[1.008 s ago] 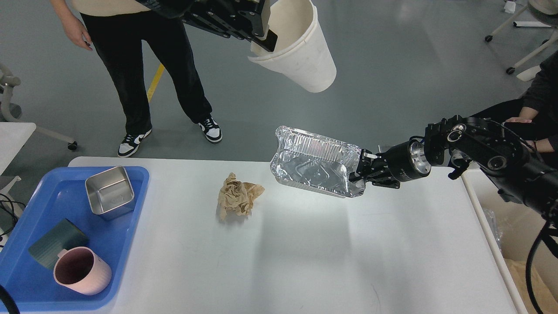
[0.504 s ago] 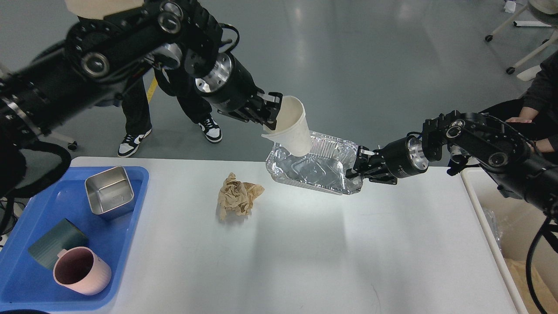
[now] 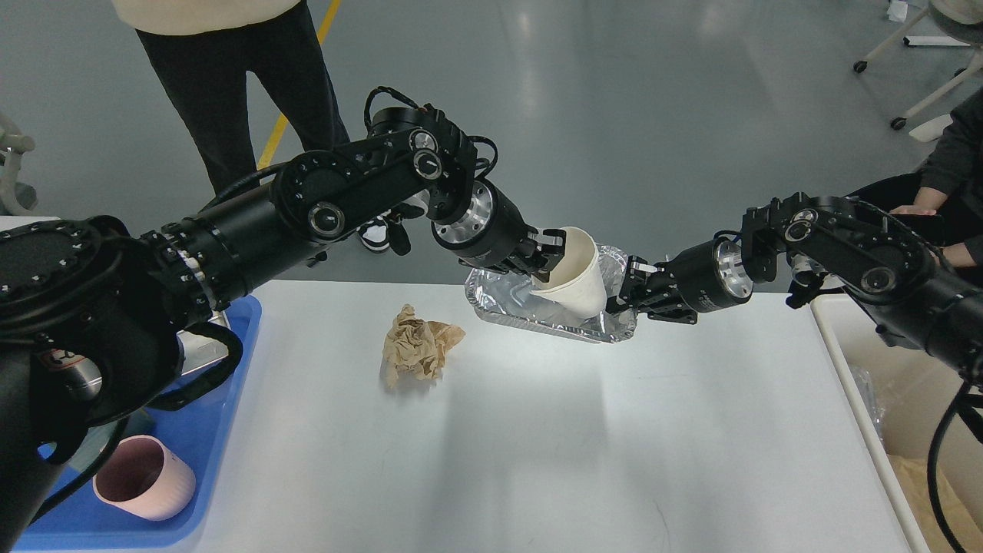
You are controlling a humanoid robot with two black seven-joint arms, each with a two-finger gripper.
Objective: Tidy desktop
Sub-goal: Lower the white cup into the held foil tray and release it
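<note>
Both hands clamped, left hand (image 3: 547, 247) on cup (image 3: 572, 273), right hand (image 3: 631, 290) on foil tray (image 3: 511, 303)

Above the far edge of the white counter (image 3: 537, 430), just right of frame centre, the left end effector (image 3: 547, 257) grips the rim of a cream paper cup (image 3: 574, 273) tilted into a foil tray (image 3: 553, 311), whose right end the right end effector (image 3: 628, 296) clamps. A crumpled brown paper ball (image 3: 418, 346) lies on the counter left of centre. At lower left, a pink cup (image 3: 144, 476) sits in a blue tray (image 3: 207, 453), while a person in black trousers (image 3: 246, 69) stands at upper left.
</note>
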